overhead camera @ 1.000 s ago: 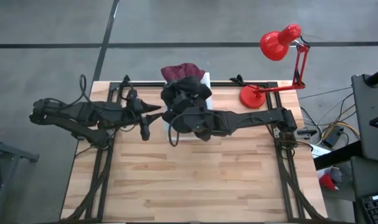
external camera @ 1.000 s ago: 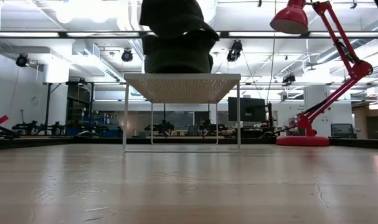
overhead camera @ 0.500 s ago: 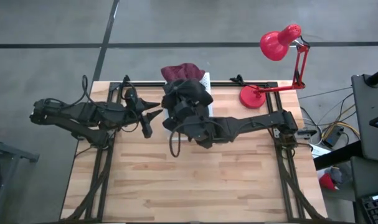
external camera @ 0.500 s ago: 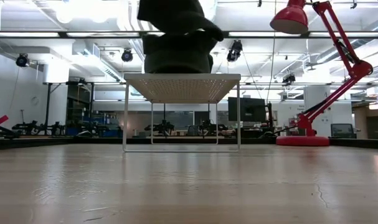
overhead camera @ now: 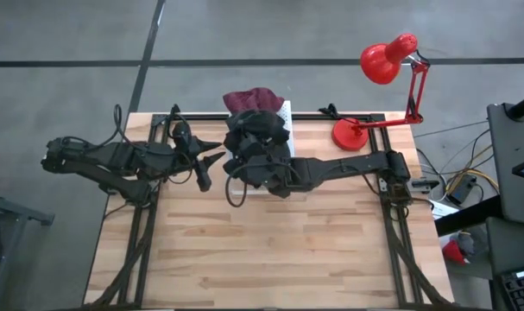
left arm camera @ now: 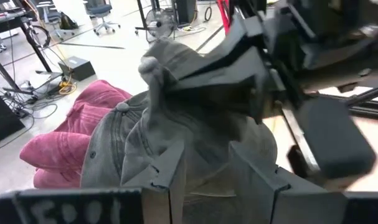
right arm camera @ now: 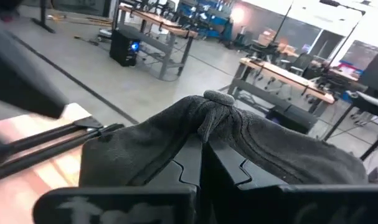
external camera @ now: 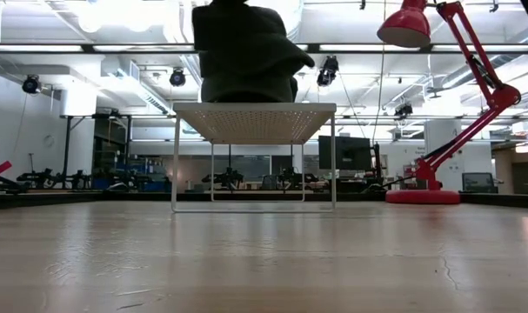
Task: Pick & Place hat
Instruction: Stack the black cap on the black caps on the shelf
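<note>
— While the right gripper (right arm camera: pixel 204 163) sits over the white perforated metal rack (external camera: pixel 255 122), what has it got?

— Its two dark fingers (right arm camera: pixel 182 165) are pressed together on a fold of the dark grey fabric hat (right arm camera: pixel 238 140) — the cloth bunches up into a peak right where they pinch it. Seen from above, that arm reaches across from the right side of the light wooden table (overhead camera: pixel 270 250) to the rack at the far middle edge.

— And the hat itself?

— It is on top of the rack, a dark heap (external camera: pixel 246 56) in the level view, its lower edge meeting the rack's top. Whether its full weight rests there I cannot tell.

— Anything else on the rack?

— A crumpled magenta hat (overhead camera: pixel 251 98) lies just behind the grey one, at the far edge, partly covered by it.

— The left arm?

— The left gripper (overhead camera: pixel 203 160) hovers just beside the rack on its left, fingers spread apart and holding nothing — its own camera looks between them at both hats.

— And that red thing?

— A red desk lamp (overhead camera: pixel 384 60) stands on the table's far right corner, well apart from the rack.
</note>
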`<state>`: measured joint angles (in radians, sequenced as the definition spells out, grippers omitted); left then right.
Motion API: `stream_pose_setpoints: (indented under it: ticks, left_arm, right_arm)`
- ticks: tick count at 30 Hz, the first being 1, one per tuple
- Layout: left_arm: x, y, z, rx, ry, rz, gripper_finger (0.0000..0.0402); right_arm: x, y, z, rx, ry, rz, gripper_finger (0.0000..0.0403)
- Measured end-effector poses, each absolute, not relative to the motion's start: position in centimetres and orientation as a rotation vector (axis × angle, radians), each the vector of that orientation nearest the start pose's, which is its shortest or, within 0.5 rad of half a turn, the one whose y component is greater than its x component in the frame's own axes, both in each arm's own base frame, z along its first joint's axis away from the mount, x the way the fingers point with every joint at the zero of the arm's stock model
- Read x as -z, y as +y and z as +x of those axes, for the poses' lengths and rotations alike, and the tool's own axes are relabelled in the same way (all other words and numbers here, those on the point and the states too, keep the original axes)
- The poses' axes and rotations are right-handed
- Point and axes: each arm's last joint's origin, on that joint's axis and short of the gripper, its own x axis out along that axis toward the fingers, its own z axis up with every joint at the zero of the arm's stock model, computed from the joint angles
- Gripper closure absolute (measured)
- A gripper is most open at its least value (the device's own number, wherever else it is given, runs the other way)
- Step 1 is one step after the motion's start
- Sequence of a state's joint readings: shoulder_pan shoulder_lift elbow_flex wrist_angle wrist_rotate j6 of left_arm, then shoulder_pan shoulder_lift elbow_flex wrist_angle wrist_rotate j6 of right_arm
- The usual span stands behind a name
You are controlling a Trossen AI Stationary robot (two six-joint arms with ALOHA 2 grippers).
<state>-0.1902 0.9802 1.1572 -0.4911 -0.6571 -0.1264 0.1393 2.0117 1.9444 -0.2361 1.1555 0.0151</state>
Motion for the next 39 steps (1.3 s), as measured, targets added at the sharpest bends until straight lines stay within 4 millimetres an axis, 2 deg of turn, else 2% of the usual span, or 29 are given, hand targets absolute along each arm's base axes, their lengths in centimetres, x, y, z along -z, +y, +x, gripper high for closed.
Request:
stream_pose_setpoints:
  ticks: [3,7,16,20,29,39]
  left_arm:
    - [-39.4,-1.8,19.0,-0.494,0.283,0.017,0.0282]
    - [-38.3,-1.7,19.4,-0.604,0.357,0.054,0.0282]
    - [-36.3,-2.0,22.1,-0.720,0.425,0.100,0.0282]
    - [-36.0,-2.0,22.6,-0.761,0.433,0.126,0.0282]
    - [-36.1,-2.0,22.5,-0.750,0.450,0.175,0.0282]
    - [-36.0,-2.1,22.7,-0.678,0.490,0.239,0.0282]
  right_arm:
    - [-35.7,3.7,45.7,1.005,0.254,-0.179,0.0387]
    - [-35.6,3.5,45.7,1.009,0.257,-0.179,0.0381]
    - [-35.6,3.6,45.7,1.007,0.258,-0.187,0.0381]
    - [-35.5,3.6,45.6,1.009,0.297,-0.239,0.0381]
    - [-36.5,3.8,45.0,0.971,0.352,-0.356,0.0380]
    - [-37.2,3.9,44.1,0.802,0.436,-0.460,0.0380]
